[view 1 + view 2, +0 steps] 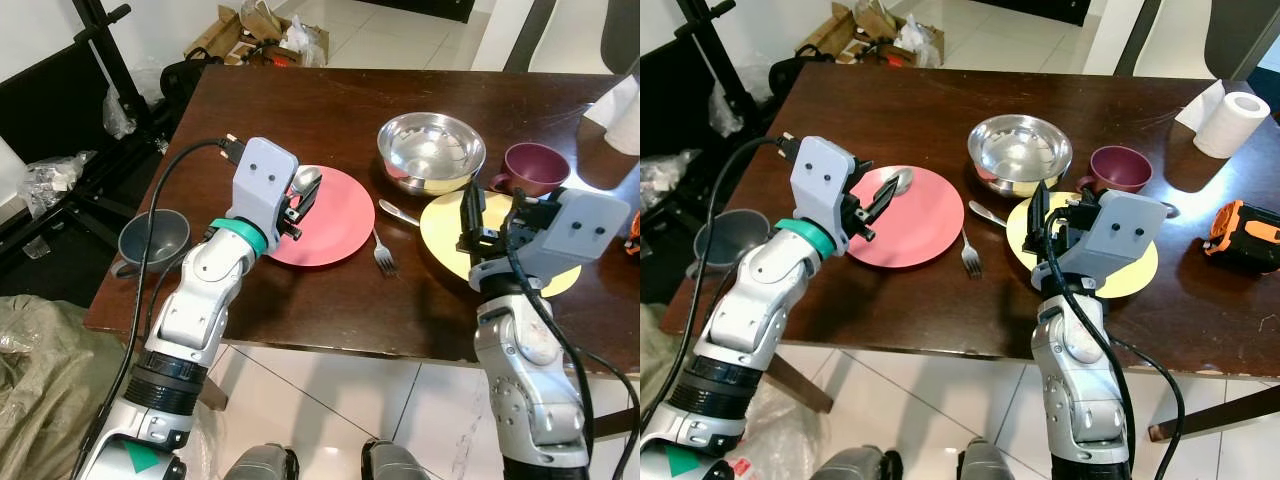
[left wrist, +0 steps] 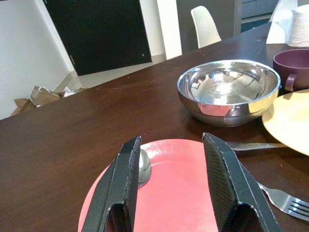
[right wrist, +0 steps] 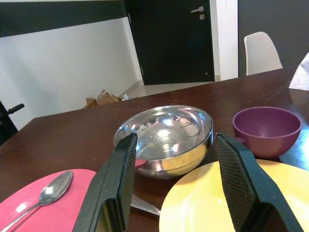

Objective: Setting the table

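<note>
A pink plate (image 1: 340,228) lies on the dark wooden table (image 1: 300,110) with a spoon (image 1: 306,181) resting on its far left part. My left gripper (image 1: 300,205) hovers open over that side of the plate, the spoon's bowl (image 2: 143,166) just beside one finger. A fork (image 1: 384,255) lies right of the pink plate. My right gripper (image 1: 475,215) hangs open above the left part of the yellow plate (image 1: 445,235), pointing toward the steel bowl (image 3: 164,130). A purple cup (image 1: 535,168) stands right of the bowl.
A second metal utensil (image 1: 398,211) lies between the bowl and the yellow plate. A grey mug (image 1: 152,242) sits at the table's left edge. A paper towel roll (image 1: 1238,122) and an orange tool (image 1: 1245,235) are at the right. Black stands and clutter crowd the floor at left.
</note>
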Motion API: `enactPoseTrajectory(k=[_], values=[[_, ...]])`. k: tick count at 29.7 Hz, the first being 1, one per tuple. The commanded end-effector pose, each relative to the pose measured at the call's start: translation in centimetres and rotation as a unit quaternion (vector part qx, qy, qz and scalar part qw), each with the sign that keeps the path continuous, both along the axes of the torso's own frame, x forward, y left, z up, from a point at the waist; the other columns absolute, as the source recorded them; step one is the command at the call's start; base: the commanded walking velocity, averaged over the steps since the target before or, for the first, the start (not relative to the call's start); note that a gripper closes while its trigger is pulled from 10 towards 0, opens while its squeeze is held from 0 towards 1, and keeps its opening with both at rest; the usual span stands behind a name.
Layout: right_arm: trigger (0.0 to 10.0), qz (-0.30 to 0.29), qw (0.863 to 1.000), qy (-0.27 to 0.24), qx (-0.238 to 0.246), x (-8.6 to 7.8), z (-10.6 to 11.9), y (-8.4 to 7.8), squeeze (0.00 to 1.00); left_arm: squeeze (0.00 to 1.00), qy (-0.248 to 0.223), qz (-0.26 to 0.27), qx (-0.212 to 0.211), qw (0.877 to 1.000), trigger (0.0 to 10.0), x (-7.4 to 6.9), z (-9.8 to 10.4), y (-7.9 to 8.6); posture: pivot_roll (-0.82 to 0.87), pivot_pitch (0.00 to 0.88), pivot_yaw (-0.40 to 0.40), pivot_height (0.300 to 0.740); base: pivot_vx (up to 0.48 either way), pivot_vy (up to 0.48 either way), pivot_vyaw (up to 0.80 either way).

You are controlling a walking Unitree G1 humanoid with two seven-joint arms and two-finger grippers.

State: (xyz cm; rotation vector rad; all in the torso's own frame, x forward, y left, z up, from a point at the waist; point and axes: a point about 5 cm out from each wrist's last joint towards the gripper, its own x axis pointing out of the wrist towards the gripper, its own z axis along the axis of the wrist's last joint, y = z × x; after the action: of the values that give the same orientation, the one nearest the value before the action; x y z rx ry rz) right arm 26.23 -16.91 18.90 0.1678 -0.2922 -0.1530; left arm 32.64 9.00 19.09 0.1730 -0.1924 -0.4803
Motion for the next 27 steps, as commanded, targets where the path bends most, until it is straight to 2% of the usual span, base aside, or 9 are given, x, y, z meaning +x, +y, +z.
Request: enactPoseTrajectory(k=[1, 21, 27], values=[[10.0, 0.004, 1.0, 0.001, 0.0, 0.18, -0.18, 0.32, 0.0, 0.0, 0.004, 0.006, 0.004, 1.0, 10.0, 0.17, -0.29, 0.2, 0.06, 0.0, 0.079, 0.74, 0.0, 0.0, 0.0], [10.0, -0.006, 1.0, -0.005, -0.001, 0.63, -0.24, -0.08, 0.0, 0.0, -0.011, -0.011, 0.014, 1.0, 10.0, 0.59, 0.05, -0.58, 0.07, 0.0, 0.108, 0.74, 0.0, 0.0, 0.0], [10.0, -0.018, 1.0, -0.01, 0.01, 0.15, -0.25, 0.0, 0.0, 0.0, -0.008, -0.02, 0.013, 1.0, 10.0, 0.46, -0.03, -0.68, 0.03, 0.0, 0.117, 0.74, 0.0, 0.0, 0.0]])
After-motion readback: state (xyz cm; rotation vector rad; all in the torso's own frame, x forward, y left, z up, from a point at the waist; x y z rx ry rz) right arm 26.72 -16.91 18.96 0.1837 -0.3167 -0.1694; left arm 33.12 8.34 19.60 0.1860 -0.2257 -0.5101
